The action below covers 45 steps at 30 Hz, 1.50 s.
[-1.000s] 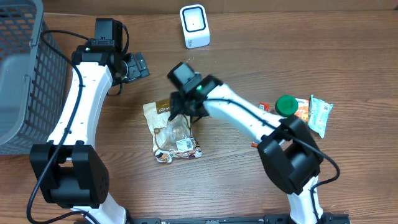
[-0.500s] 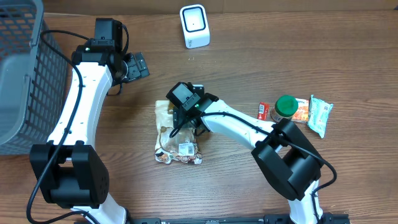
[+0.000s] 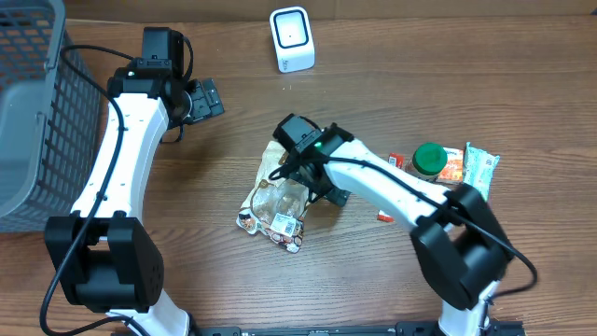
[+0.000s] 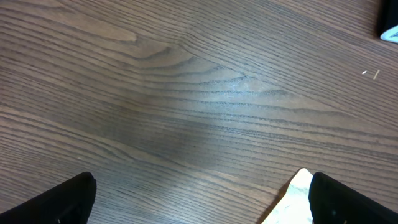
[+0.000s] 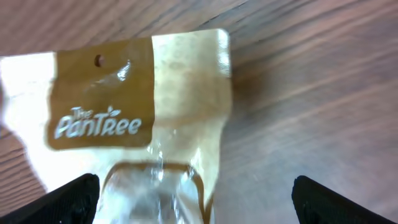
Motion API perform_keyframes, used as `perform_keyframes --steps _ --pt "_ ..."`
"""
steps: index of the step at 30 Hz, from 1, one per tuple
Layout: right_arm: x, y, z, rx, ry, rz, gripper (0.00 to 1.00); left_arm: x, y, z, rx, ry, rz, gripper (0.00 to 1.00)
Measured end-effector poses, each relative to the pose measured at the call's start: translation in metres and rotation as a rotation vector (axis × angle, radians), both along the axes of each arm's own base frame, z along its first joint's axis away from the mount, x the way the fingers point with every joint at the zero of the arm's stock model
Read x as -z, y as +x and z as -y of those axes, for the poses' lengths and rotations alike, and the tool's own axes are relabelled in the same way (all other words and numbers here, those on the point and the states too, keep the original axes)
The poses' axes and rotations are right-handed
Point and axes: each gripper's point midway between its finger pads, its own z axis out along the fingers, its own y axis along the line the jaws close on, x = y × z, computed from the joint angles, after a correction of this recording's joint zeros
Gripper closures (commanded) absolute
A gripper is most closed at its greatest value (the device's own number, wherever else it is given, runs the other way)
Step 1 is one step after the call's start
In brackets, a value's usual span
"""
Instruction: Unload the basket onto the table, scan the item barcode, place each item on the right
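Observation:
The item is a clear snack bag (image 3: 270,198) with a brown "The PanTree" header (image 5: 99,118). It lies tilted on the wooden table, with a white barcode label (image 3: 283,222) near its lower end. My right gripper (image 3: 315,182) hovers over the bag's upper right part, and in its wrist view the right gripper (image 5: 199,208) stands wide open with the bag lying loose under it. My left gripper (image 3: 207,96) stays open at the back left, well away from the bag; its wrist view shows the left gripper (image 4: 202,205) open over bare wood. The white scanner (image 3: 292,38) stands at the back.
A grey mesh basket (image 3: 37,121) fills the left edge. On the right lie a green-lidded jar (image 3: 429,157), a long red tube (image 3: 396,165), an orange packet (image 3: 452,166) and a white-green packet (image 3: 481,172). A pale packet corner (image 4: 295,196) shows by the left gripper's right finger.
My right gripper has opened fully and let go of the bag. The bag has swung from upright to tilted and shifted right. The left arm has not moved.

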Motion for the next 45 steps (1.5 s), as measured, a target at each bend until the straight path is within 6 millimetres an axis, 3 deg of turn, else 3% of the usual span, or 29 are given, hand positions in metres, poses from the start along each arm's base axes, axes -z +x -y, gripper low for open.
perform_keyframes --steps 2,3,6,8,16,26,29,37,42,45 --pt "-0.017 -0.001 0.003 0.017 0.020 0.019 0.01 0.000 0.000 0.000 0.000 0.000 0.000 0.00" --pt "-0.025 -0.002 0.004 0.022 0.030 0.029 0.11 0.000 0.000 0.000 0.000 0.000 0.000 0.00" --pt "-0.041 -0.012 0.011 0.034 0.030 0.019 0.84 0.000 0.000 0.000 0.000 0.000 0.000 0.00" --pt "-0.041 -0.019 0.015 0.034 0.014 -0.003 0.96 0.000 0.000 0.000 0.000 0.000 0.000 0.00" --pt "-0.014 -0.060 0.007 -0.012 -0.015 -0.090 0.96 0.000 0.000 0.000 0.000 0.000 0.000 0.00" --pt "0.032 -0.098 -0.039 -0.010 0.101 -0.048 0.91 0.000 0.000 0.000 0.000 0.000 0.000 0.00" --pt "0.035 -0.098 -0.055 -0.009 0.160 -0.016 0.85 0.000 0.000 0.000 0.000 0.000 0.000 0.00" --pt "0.018 -0.083 -0.101 -0.019 0.332 0.088 0.82 0.000 0.000 0.000 0.000 0.000 0.000 0.00" --pt "0.011 -0.074 -0.110 -0.053 0.366 0.142 0.79 0.000 0.000 0.000 0.000 0.000 0.000 0.00" --pt "0.008 -0.071 -0.115 -0.107 0.372 0.167 0.71 0.000 0.000 0.000 0.000 0.000 0.000 0.00"
